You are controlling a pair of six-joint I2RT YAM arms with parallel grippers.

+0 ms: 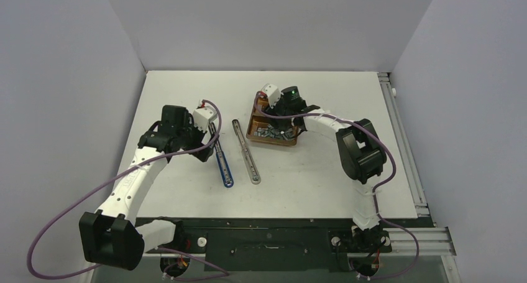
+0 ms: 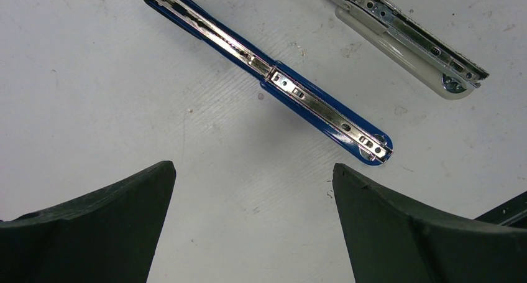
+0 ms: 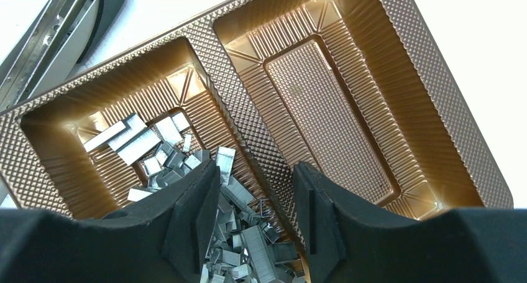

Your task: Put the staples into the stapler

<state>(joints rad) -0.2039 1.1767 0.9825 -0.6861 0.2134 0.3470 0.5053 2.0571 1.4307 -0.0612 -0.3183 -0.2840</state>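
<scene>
Two staplers lie opened out flat on the table: a blue stapler (image 1: 222, 160) (image 2: 267, 71) with its metal channel facing up, and a grey-white one (image 1: 247, 151) (image 2: 404, 34) beside it. The staples (image 3: 140, 140) are a loose pile of short silver strips in the front compartment of a brown tray (image 1: 268, 137) (image 3: 248, 121). My left gripper (image 1: 207, 147) (image 2: 252, 171) hangs open over bare table, just short of the blue stapler's end. My right gripper (image 1: 283, 122) (image 3: 256, 171) is down in the tray. Its jaws are partly apart over the pile's edge and the divider ridge, with nothing held.
The tray's back compartment (image 3: 323, 102) holds nothing. The grey-white stapler (image 3: 56, 28) lies just left of the tray. White walls enclose the table on three sides, and a metal rail (image 1: 398, 140) runs along its right edge.
</scene>
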